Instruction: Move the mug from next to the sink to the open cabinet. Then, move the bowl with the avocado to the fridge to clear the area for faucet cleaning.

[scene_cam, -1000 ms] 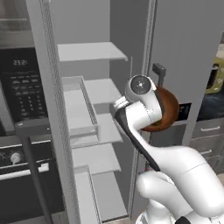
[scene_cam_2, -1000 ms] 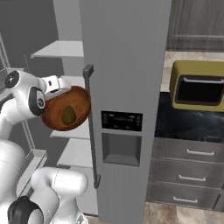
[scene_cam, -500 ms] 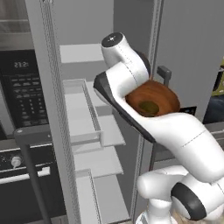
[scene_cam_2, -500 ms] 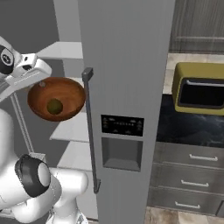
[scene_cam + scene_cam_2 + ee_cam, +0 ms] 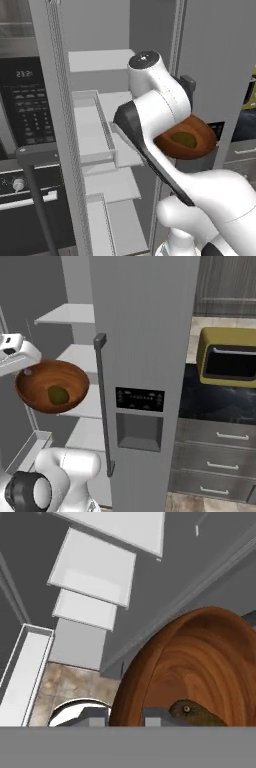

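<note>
My gripper (image 5: 126,717) is shut on the rim of the reddish-brown wooden bowl (image 5: 200,662), which hangs in the air in front of the open fridge (image 5: 107,125). The dark green avocado (image 5: 196,713) lies inside the bowl. In the left base view the bowl (image 5: 186,138) sits just behind my forearm, tilted, with the avocado (image 5: 184,139) in its middle. The right base view has the bowl (image 5: 52,386) and the avocado (image 5: 58,395) level with the fridge's middle shelves. The mug, sink, open cabinet and faucet are out of view.
White fridge shelves (image 5: 94,580) lie beyond the bowl. The open left door with its bins (image 5: 92,127) stands close on the left, and the shut right door (image 5: 145,356) with handle (image 5: 102,406) on the right. A black oven (image 5: 25,100) and a yellow countertop oven (image 5: 229,356) flank the fridge.
The arm has swung round and the bowl has dropped a little. It stood nearly on edge before and now leans less steeply, with the avocado still inside.
</note>
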Tool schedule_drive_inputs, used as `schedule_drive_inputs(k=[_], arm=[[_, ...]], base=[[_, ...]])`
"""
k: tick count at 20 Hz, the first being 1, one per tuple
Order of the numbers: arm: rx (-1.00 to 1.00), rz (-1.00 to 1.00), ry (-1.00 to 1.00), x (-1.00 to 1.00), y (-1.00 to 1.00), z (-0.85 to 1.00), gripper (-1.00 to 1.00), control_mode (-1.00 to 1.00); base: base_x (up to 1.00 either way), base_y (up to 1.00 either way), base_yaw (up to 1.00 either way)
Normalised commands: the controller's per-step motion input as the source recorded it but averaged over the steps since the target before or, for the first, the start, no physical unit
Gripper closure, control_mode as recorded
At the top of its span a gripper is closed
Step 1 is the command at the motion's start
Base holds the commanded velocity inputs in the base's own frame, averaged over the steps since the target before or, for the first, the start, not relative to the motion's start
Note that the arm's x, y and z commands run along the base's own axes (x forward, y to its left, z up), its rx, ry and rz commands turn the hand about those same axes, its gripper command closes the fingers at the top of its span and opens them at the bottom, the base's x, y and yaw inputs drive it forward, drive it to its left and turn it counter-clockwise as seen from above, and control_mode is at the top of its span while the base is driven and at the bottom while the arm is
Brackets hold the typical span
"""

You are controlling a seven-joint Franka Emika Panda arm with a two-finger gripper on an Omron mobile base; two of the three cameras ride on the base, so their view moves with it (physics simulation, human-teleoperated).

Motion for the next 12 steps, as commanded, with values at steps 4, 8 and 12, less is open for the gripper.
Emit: schedule_drive_inputs(k=[4, 8, 12], arm=[[-0.02, 0.48, -0.23, -0.80, -0.05, 0.03, 1.00, -1.00], [-0.01, 0.73, -0.18, -0.43, 0.00, -0.15, 1.00, -1.00], [-0.08, 0.78, -0.16, -0.23, 0.06, -0.06, 1.00, -1.00]], base=[[0.00, 0.00, 0.00], [0.00, 0.00, 0.00], [0.00, 0.00, 0.00]])
